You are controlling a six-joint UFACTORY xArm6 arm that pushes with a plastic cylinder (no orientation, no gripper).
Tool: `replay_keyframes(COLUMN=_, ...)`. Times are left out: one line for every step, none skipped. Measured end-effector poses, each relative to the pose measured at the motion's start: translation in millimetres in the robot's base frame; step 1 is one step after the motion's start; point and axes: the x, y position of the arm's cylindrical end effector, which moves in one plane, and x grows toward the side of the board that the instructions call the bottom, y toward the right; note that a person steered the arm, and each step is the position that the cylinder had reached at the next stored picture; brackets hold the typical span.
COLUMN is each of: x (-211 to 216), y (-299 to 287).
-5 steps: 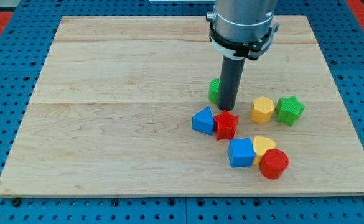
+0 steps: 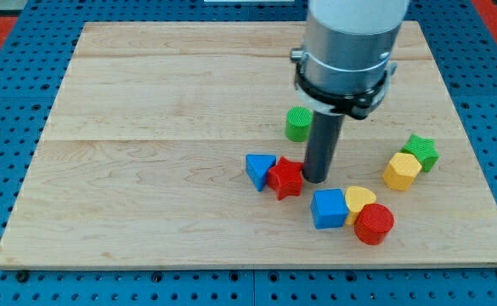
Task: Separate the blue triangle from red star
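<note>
The blue triangle (image 2: 259, 170) lies near the board's middle, touching the red star (image 2: 286, 178) on its right. My tip (image 2: 316, 179) stands on the board right against the red star's right side. The rod rises from there to the arm's grey body at the view's top.
A green cylinder (image 2: 298, 124) stands above the star. A blue cube (image 2: 328, 208), a yellow heart (image 2: 361, 200) and a red cylinder (image 2: 374, 224) cluster at the lower right. A yellow hexagon (image 2: 401, 171) and a green star (image 2: 421, 151) touch at the right.
My tip moved across the board to the star's right side. The red star and blue triangle slid left, still touching. The yellow hexagon and green star shifted right and down.
</note>
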Motion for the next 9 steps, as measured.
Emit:
replay_keyframes(x=1.9, y=-47.5)
replay_keyframes(x=22.7, y=-78.2)
replay_keyframes(x=53.8, y=-88.2)
replay_keyframes(x=52.0, y=-109.0)
replay_keyframes(x=32.5, y=-111.8)
replay_keyframes(x=26.4, y=-106.7)
replay_keyframes(x=23.8, y=-96.3)
replay_keyframes(x=23.8, y=-72.7)
replay_keyframes(x=23.8, y=-52.7)
